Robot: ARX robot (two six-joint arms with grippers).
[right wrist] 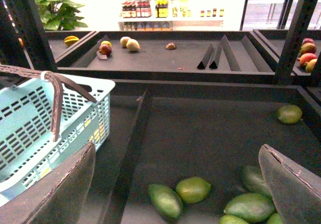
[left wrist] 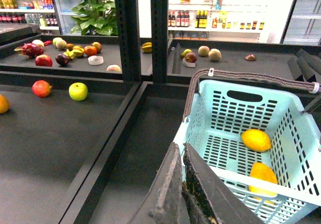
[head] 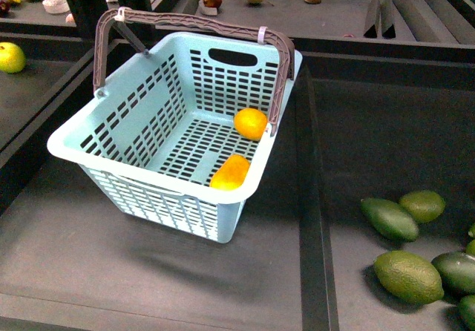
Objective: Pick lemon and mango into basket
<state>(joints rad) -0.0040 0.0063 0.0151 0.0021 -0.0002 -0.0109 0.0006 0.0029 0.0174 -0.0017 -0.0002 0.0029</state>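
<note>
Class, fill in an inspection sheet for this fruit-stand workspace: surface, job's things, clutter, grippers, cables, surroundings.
Surface: dark display trays with raised dividers.
Job's things: lemon and mango both lie inside the basket.
Clutter: green oval fruits right of the basket; yellow-green apple far left.
Grippers: left gripper jaws shut, empty; right gripper jaws open, empty.
Cables: nothing seen.
Surroundings: shop shelves with bottles, leafy plant.

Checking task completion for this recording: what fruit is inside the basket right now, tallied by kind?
Lemon: 1
Mango: 1
Total inside the basket: 2
</note>
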